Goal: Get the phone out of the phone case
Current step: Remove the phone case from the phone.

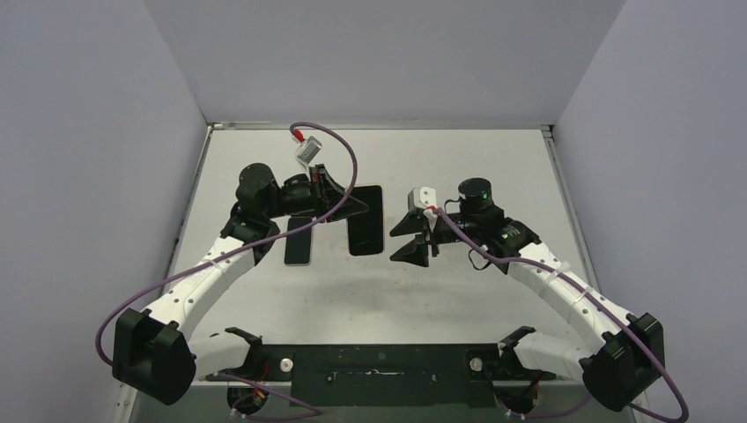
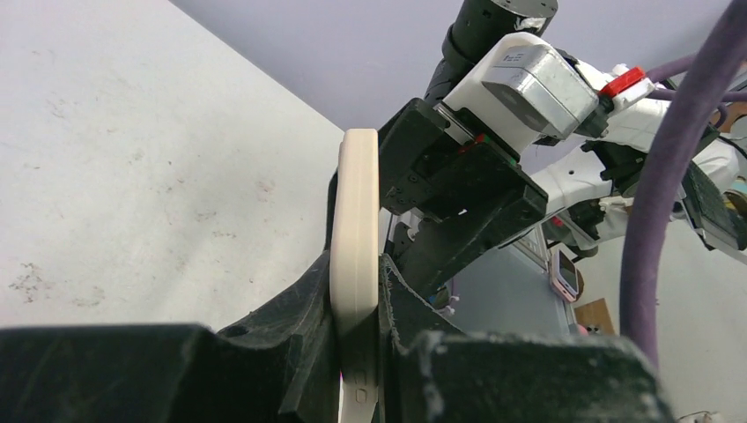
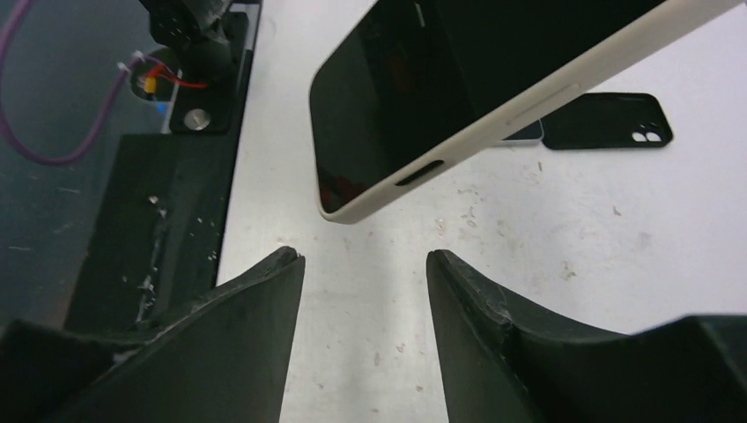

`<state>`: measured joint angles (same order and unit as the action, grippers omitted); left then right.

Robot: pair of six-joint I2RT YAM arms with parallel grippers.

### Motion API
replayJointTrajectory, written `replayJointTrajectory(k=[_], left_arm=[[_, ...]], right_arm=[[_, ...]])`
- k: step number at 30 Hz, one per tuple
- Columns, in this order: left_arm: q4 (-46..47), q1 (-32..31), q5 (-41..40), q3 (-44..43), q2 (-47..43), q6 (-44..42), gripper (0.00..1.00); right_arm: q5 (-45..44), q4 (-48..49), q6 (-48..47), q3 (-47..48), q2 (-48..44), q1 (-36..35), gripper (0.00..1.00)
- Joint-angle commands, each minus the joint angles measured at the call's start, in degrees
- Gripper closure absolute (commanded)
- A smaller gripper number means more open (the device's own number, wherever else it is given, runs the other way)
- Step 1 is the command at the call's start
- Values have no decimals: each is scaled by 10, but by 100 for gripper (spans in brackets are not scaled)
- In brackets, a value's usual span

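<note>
A phone (image 1: 366,225) with a dark screen sits in a cream phone case (image 2: 354,229) and is held roughly flat, screen up, above the table. My left gripper (image 2: 357,273) is shut on the case's rim, one finger on each face. The top view has this gripper (image 1: 350,205) at the phone's far left corner. In the right wrist view the phone's screen (image 3: 414,79) and the cream case edge (image 3: 528,101) hang just ahead of my right gripper (image 3: 363,257). That gripper (image 1: 398,240) is open and empty, a short gap from the phone's right edge.
A black phone case (image 3: 608,121) with camera cut-outs lies flat on the table, left of the held phone (image 1: 299,240), with a pale thing (image 3: 526,133) at its near end. The black base bar (image 1: 379,370) runs along the near edge. Grey walls enclose the table.
</note>
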<state>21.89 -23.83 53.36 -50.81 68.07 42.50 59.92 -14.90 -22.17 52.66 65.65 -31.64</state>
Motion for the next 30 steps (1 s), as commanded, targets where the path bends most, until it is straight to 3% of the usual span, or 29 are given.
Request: replayJointTrajectory(k=[1,4,11,26,30], left_arm=[[44,2,-3,-24,-18,-26,100],[50,1,2,-22,-21,-26,100],[59,-6,8,-20,-26,-25,100],[34,-11,18,-19,-36,-45,100],[33,-11,20,-24,-33,-35,100]], right_arm=[[64,140,135,-28,-23,-3,44],[67,178,164,-30,-18,-10,43],[57,166,152,-8,18,-29,44],[60,151,137,9,40,-32,61],[63,124,110,13,43,-32,73]])
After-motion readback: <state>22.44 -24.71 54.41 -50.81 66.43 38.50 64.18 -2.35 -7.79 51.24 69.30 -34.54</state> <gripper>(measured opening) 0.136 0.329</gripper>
